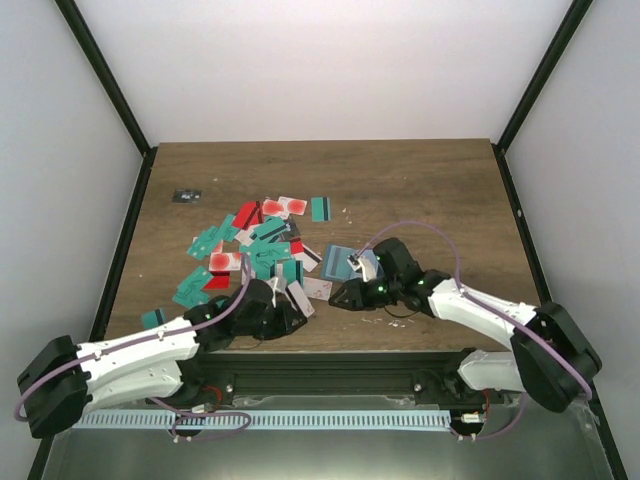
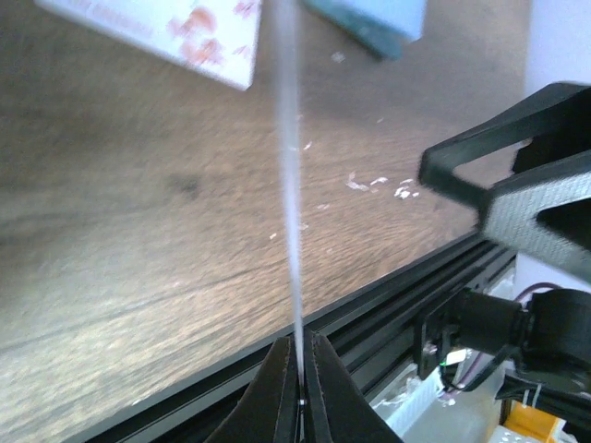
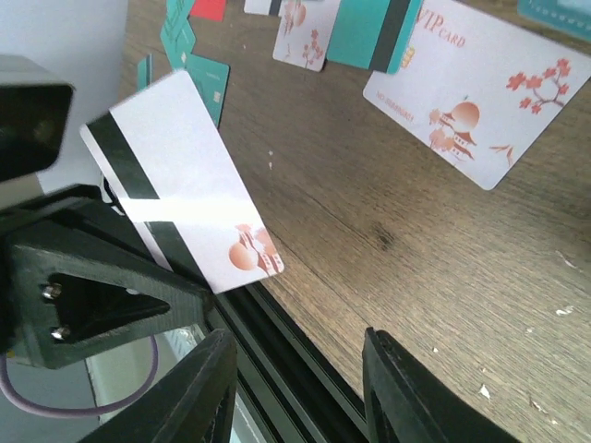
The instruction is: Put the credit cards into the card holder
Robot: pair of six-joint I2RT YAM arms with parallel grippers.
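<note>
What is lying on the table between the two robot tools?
One white-pink card lies flat on the table between the left tool, which pinches a striped card, and the open right tool. The top view shows it.

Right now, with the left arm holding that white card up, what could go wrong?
1. The left gripper pinches the white card only at one end, so it may pivot or slip.
2. It hangs by the near edge of the table; a drop could land on the rail.
3. The right gripper, open, sits close; a handoff could clash fingers.
</note>
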